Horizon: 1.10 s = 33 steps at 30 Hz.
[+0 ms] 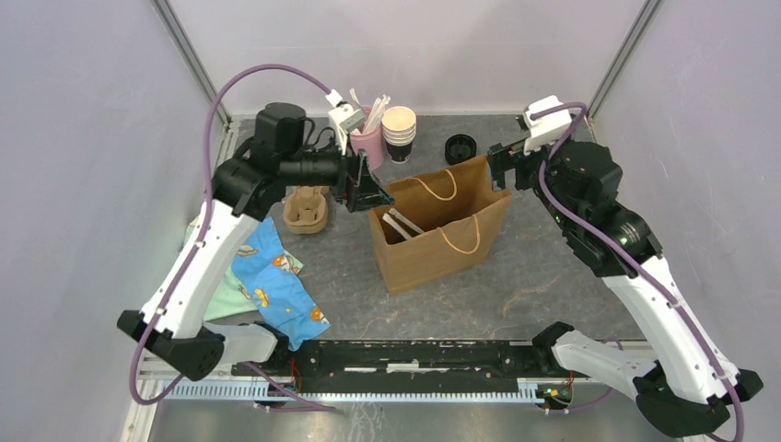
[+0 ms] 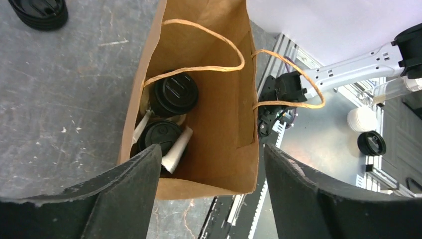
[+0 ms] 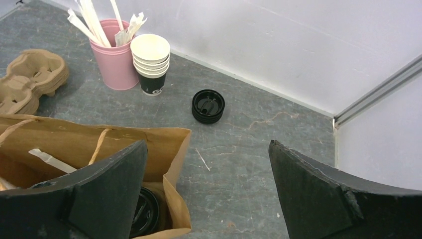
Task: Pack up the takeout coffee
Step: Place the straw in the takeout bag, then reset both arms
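Takeout coffee (image 2: 174, 93), black-lidded, upright inside the brown bag (image 2: 224, 114) at the centre of the left wrist frame; second lidded cup (image 2: 161, 134) just beside it, lower in frame. Left gripper (image 2: 211, 154) spread, empty, above the bag mouth. Right gripper (image 3: 208, 149) spread, empty, by the bag's end. Packing appears done; only withdrawing the arms seems left.

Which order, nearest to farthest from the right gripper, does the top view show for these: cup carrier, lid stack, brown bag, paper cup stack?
1. brown bag, directly beside the right gripper
2. lid stack, just left of it, near the back
3. paper cup stack, further left
4. cup carrier, far left
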Available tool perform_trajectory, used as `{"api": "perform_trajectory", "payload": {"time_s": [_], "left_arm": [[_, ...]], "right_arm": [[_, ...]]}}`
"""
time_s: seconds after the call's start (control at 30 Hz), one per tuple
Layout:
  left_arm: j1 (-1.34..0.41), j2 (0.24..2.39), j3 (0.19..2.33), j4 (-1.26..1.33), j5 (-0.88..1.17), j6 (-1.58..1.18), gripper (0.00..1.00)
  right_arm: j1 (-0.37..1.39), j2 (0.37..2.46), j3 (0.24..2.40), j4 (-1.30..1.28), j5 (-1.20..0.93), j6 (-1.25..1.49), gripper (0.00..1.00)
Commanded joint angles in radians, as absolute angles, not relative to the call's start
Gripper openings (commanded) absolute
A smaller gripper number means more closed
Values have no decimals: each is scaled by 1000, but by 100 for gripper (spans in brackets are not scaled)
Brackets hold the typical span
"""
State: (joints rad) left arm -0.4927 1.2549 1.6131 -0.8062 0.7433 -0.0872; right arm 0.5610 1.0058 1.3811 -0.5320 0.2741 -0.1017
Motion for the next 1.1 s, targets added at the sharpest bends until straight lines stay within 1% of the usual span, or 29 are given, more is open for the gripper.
{"api": "perform_trajectory", "payload": {"time_s": [0.0, 0.07, 0.2, 0.27, 0.3, 0.4, 0.53, 0.6, 0.67, 0.73, 0.8, 0.93, 1.07], "left_arm": [[-511, 1267, 1667, -756, 764, -104, 84], [-509, 1275, 1704, -760, 734, -99, 87], [-510, 1287, 1782, -784, 618, -86, 88], [-510, 1281, 1810, -769, 503, -86, 88], [-510, 1274, 1821, -758, 414, -91, 89], [-511, 1247, 1835, -688, 187, -117, 89], [-510, 1191, 1780, -509, 66, -191, 89], [-510, 1166, 1747, -443, 9, -246, 89], [-510, 1151, 1736, -419, -85, -300, 90], [-509, 1152, 1768, -428, -125, -332, 92], [-510, 1171, 1842, -468, -122, -339, 93], [-510, 1199, 1985, -564, -109, -316, 93], [-509, 1164, 1995, -597, -149, -329, 93]], "right_arm": [[562, 954, 1373, -524, 338, -89, 98], [564, 941, 1367, -531, 351, -82, 98], [563, 929, 1378, -568, 349, -53, 98], [563, 934, 1405, -616, 351, -17, 98], [562, 940, 1424, -641, 351, -3, 98], [562, 963, 1490, -738, 371, 110, 98], [563, 971, 1552, -843, 462, 286, 98], [562, 957, 1580, -865, 526, 317, 98], [564, 942, 1610, -861, 558, 265, 98], [563, 932, 1641, -851, 607, 208, 98], [562, 940, 1687, -859, 679, 176, 98], [562, 957, 1752, -860, 757, 65, 98], [563, 923, 1731, -769, 780, -38, 98]]}}
